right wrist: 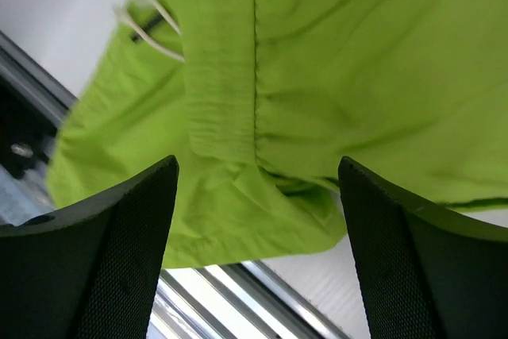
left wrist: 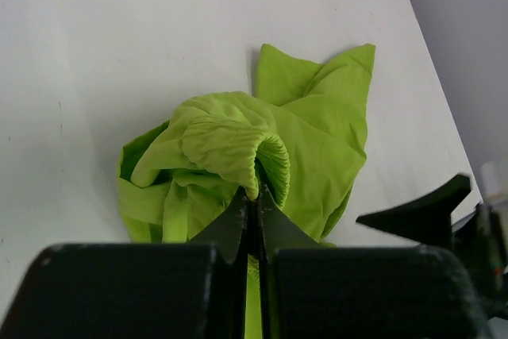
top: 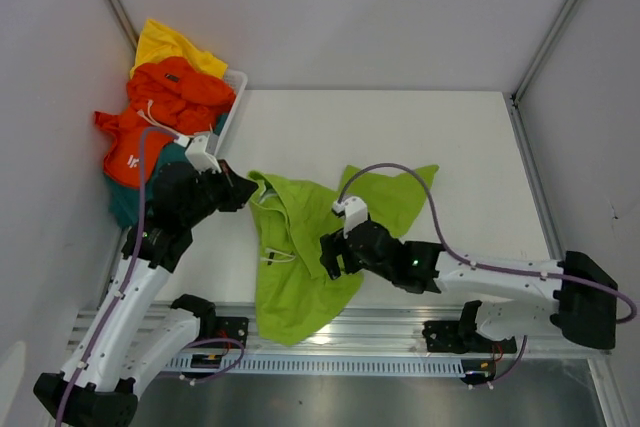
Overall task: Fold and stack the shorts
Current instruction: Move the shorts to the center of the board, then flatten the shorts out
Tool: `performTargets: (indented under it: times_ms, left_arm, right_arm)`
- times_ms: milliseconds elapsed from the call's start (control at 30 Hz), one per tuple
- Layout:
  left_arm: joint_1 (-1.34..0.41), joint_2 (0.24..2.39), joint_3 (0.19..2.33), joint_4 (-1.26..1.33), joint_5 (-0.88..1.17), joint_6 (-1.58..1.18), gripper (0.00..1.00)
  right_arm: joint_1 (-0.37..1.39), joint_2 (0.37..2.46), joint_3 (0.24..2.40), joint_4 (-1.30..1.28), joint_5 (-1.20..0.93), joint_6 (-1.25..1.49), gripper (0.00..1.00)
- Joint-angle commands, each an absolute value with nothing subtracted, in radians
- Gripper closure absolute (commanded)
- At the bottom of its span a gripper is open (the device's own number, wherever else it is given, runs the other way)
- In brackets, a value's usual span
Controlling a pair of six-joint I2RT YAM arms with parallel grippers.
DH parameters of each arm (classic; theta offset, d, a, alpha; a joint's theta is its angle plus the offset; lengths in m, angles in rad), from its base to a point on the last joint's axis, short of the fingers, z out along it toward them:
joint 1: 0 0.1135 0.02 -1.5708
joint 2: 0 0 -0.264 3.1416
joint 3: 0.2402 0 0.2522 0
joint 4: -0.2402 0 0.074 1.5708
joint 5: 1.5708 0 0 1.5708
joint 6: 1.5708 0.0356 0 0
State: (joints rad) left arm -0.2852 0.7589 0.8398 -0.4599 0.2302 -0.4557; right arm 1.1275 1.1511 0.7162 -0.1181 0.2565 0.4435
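Observation:
Lime green shorts (top: pixel 300 247) lie crumpled across the table's near middle, one end hanging over the front edge. My left gripper (top: pixel 243 190) is shut on their elastic waistband (left wrist: pixel 262 166) at the left end. My right gripper (top: pixel 333 255) hovers open just above the shorts' middle (right wrist: pixel 262 101), fingers (right wrist: pixel 127 220) on either side of the cloth below. White drawstrings (right wrist: pixel 151 29) show. Orange shorts with a white logo (top: pixel 160 112), yellow shorts (top: pixel 170 45) and teal shorts (top: pixel 135 197) are piled at the back left.
A white mesh basket (top: pixel 232 97) holds the pile at the table's back left corner. The metal rail (top: pixel 400 327) runs along the front edge under the hanging cloth. White table (top: pixel 400 137) stretches to the back and right, with walls on both sides.

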Motion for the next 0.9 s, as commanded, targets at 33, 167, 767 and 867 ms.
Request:
performTargets:
  times_ms: [33, 167, 767, 867]
  left_arm:
    - [-0.287, 0.739, 0.884, -0.449, 0.195, -0.482, 1.0]
    - [-0.288, 0.739, 0.884, -0.46, 0.192, -0.482, 1.0]
    - [-0.288, 0.719, 0.862, -0.48, 0.183, -0.476, 1.0]
    - [-0.288, 0.722, 0.851, -0.469, 0.202, -0.474, 1.0]
  right_arm:
    - [1.264, 1.308, 0.817, -0.207, 0.494, 0.425, 0.19]
    - [1.368, 1.449, 0.913, -0.254, 0.604, 0.442, 0.2]
    - [1.353, 1.727, 1.054, -0.373, 0.808, 0.56, 0.8]
    - [1.313, 1.671, 1.039, -0.388, 0.834, 0.555, 0.97]
